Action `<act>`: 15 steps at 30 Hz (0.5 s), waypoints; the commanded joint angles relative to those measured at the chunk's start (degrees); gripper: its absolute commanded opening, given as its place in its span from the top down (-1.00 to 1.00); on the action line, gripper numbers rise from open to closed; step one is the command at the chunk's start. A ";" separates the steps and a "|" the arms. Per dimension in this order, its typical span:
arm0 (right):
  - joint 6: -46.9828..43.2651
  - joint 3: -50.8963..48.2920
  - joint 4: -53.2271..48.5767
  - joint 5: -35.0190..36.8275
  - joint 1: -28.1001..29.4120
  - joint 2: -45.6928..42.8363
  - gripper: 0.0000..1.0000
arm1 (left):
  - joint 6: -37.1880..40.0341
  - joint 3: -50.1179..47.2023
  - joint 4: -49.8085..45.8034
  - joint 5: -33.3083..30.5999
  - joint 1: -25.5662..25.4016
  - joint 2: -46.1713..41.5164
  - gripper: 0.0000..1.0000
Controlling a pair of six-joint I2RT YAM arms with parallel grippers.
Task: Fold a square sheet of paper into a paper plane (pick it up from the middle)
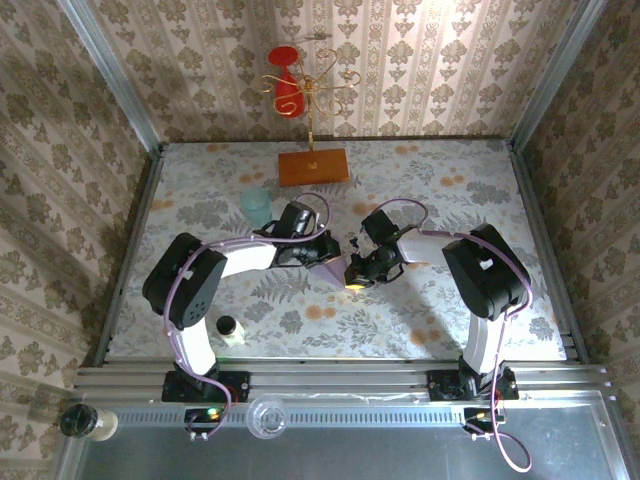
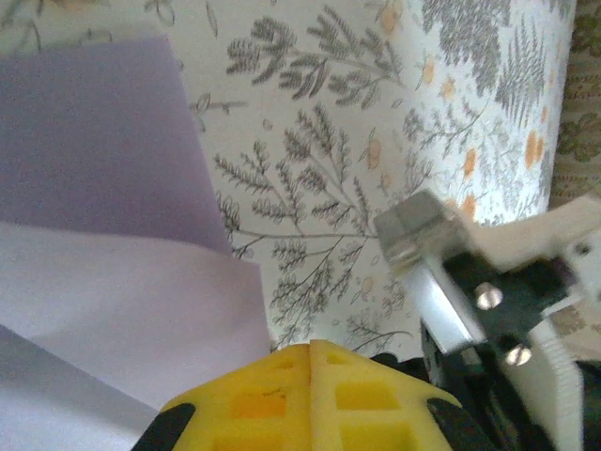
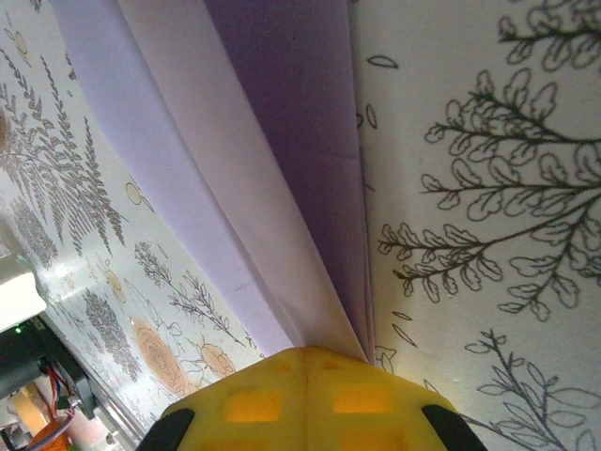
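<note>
The pale lilac sheet of paper (image 1: 330, 268), folded into a pointed wedge of layers, lies on the table's middle between both arms. My left gripper (image 1: 320, 256) is at its left upper side, and my right gripper (image 1: 356, 278) is at its right lower side. In the left wrist view the yellow fingertips (image 2: 310, 349) are pressed together, with the paper (image 2: 103, 282) lying to their left and running behind the left finger. From the right wrist, the paper's layers (image 3: 272, 141) narrow to a point between the shut yellow tips (image 3: 305, 355). No paper shows in the left seam.
A pale teal cup (image 1: 257, 206) stands just behind the left arm. An orange-brown wooden board (image 1: 313, 166) with a gold stand and red piece (image 1: 289, 88) sits at the back. A small bottle (image 1: 227, 327) is near the left base. The right arm's wrist (image 2: 470, 301) is close beside my left fingers.
</note>
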 commanded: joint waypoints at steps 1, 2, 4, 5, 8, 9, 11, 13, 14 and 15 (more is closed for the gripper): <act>-0.15 -2.52 -5.66 6.64 -0.23 4.34 1.00 | 1.33 -1.98 1.66 -0.09 -0.79 0.05 0.87; -0.31 -2.45 -5.71 6.61 -0.28 4.41 1.00 | 1.34 -2.08 1.67 -0.07 -1.06 0.31 0.87; -0.48 -2.26 -6.10 6.66 -0.32 4.48 1.00 | 1.52 -2.38 1.85 0.39 -1.33 0.98 0.89; -0.57 -2.23 -6.21 6.79 -0.32 4.49 1.00 | 1.47 -2.46 1.98 0.60 -1.31 1.33 0.89; -0.61 -1.94 -6.56 6.98 -0.32 4.57 1.00 | 1.57 -2.29 1.95 1.55 -1.37 2.88 0.89; -0.67 -1.96 -6.59 6.95 -0.31 4.64 1.00 | 1.46 -2.15 2.15 1.89 -1.36 3.49 0.89; -0.66 -1.84 -6.85 7.27 -0.32 4.71 1.00 | 1.16 -1.81 2.28 2.25 -1.31 4.57 0.88; -0.80 -1.55 -7.35 7.51 -0.32 4.91 1.00 | 0.69 -1.35 1.72 2.21 -1.03 5.65 0.88; -0.87 -1.53 -7.46 7.53 -0.32 4.95 1.00 | 0.46 -1.44 1.68 1.98 -0.87 6.02 0.88; -1.06 -1.44 -7.85 7.76 -0.32 5.18 1.00 | 0.16 -1.73 2.06 1.73 -0.60 6.38 0.88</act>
